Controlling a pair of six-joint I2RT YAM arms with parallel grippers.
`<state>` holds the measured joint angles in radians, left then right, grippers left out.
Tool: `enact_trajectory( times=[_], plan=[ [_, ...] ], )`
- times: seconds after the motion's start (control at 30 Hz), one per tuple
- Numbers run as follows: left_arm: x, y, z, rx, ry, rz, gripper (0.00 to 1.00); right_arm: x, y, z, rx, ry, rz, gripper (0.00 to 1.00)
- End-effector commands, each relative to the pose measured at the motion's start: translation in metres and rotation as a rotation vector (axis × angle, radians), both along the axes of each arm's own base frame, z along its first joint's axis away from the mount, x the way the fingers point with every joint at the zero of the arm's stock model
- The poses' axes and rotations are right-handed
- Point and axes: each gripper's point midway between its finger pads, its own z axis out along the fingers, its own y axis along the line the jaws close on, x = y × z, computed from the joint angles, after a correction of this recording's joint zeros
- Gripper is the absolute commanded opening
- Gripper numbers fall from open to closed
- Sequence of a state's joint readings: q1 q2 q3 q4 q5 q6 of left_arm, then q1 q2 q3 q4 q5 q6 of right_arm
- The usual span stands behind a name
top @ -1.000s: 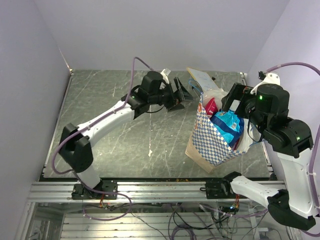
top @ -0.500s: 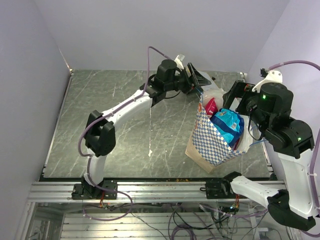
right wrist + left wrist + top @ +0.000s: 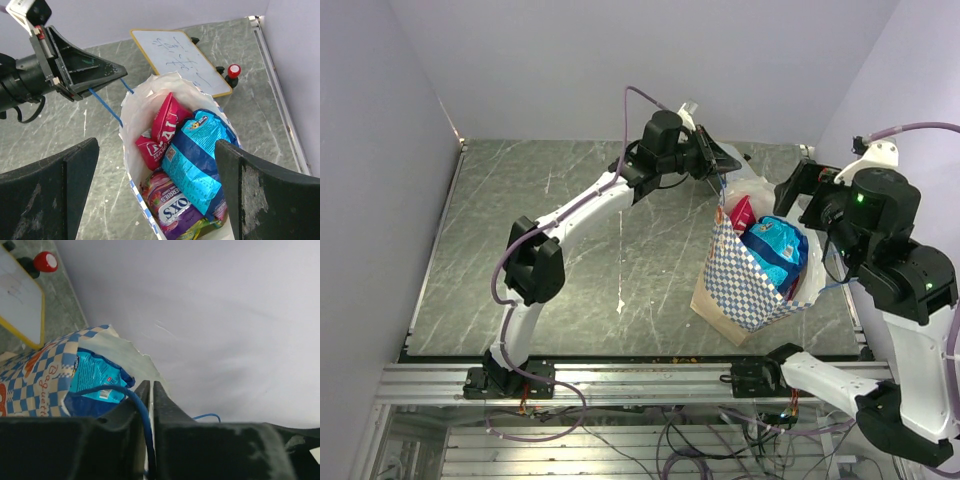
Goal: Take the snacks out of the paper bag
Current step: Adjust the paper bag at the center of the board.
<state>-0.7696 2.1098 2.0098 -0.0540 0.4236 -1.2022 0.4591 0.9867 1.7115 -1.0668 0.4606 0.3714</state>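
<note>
- The left gripper (image 3: 150,386) has its jaws all but closed, pinching the thin blue string handle (image 3: 106,106) of the paper bag (image 3: 745,285). It pulls the string taut toward the far side.
- The right gripper (image 3: 156,150) hangs over the bag's mouth with its fingers spread wide and nothing between them.
- The bag stands on the table (image 3: 570,250) in front of the right arm, leaning, with its cream inside showing.
- All the snacks I can see are inside it. The red-pink packet (image 3: 162,130) stands highest at the far end. The blue packet (image 3: 197,155) lies beside it, and the multicoloured packet (image 3: 170,205) is lower down.
- I judge this the opening step: one arm steadies the bag and no packet is out yet.
- The next move probably calls for the right gripper to descend between the bag walls and close on a top edge. The red-pink packet looks the easiest, and the rim must not be snagged.
- The yellow-green packet (image 3: 200,229) shows only as a sliver at the frame's lower edge.
- Anything under the packets is hidden.
- In the top view the left gripper's pinch is too small to read.
</note>
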Motion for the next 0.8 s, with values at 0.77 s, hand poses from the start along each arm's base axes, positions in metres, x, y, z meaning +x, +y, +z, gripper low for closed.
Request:
enact_trajectory(
  times=[0.77],
  plan=[
    [-0.023, 0.091, 0.081, -0.012, -0.093, 0.055, 0.07, -0.004, -0.003, 0.009, 0.02, -0.033, -0.005, 1.0]
  ],
)
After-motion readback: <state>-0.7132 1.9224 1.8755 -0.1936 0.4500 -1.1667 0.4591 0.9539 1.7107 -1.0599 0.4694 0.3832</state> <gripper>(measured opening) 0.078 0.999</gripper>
